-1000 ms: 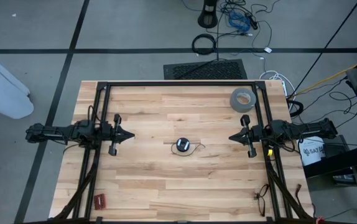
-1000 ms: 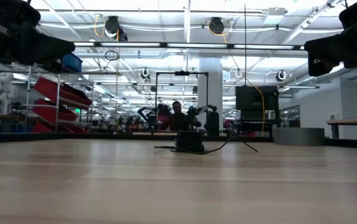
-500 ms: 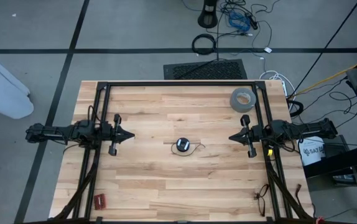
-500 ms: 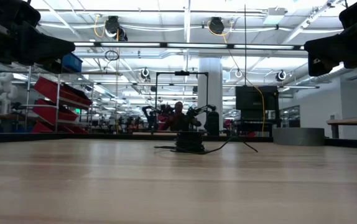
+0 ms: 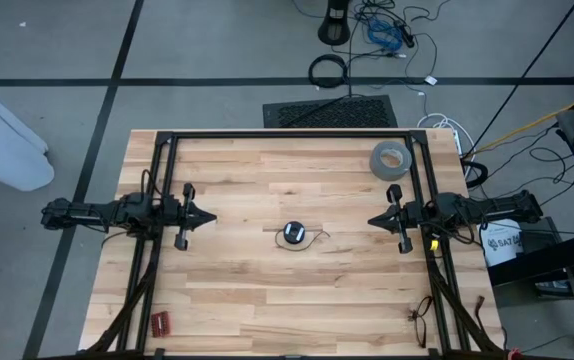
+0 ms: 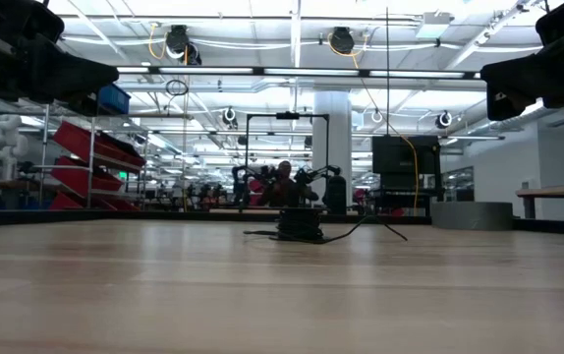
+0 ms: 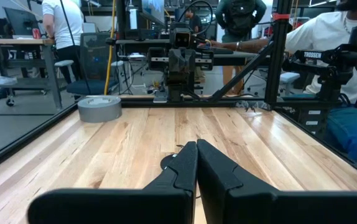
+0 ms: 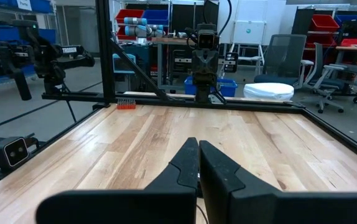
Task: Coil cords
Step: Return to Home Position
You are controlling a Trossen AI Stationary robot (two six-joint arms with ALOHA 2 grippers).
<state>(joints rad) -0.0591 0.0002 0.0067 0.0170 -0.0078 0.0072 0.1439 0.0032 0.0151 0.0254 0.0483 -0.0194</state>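
Note:
The cord (image 5: pixel 294 235) lies wound into a small black bundle at the middle of the wooden table, with short thin ends trailing to its left and right; in the low view the cord (image 6: pixel 300 225) rests flat on the table top. My left gripper (image 5: pixel 210 216) hovers shut over the table's left side, pointing level toward the cord. My right gripper (image 5: pixel 372 220) hovers shut over the right side, facing it. In the left wrist view my left gripper (image 7: pixel 196 147) hides most of the cord. Neither gripper touches anything.
A grey tape roll (image 5: pixel 389 160) lies at the far right corner. A small red object (image 5: pixel 159 322) sits near the front left edge. A black frame (image 5: pixel 287 135) runs along the table's far edge and sides. People show in the room beyond the table.

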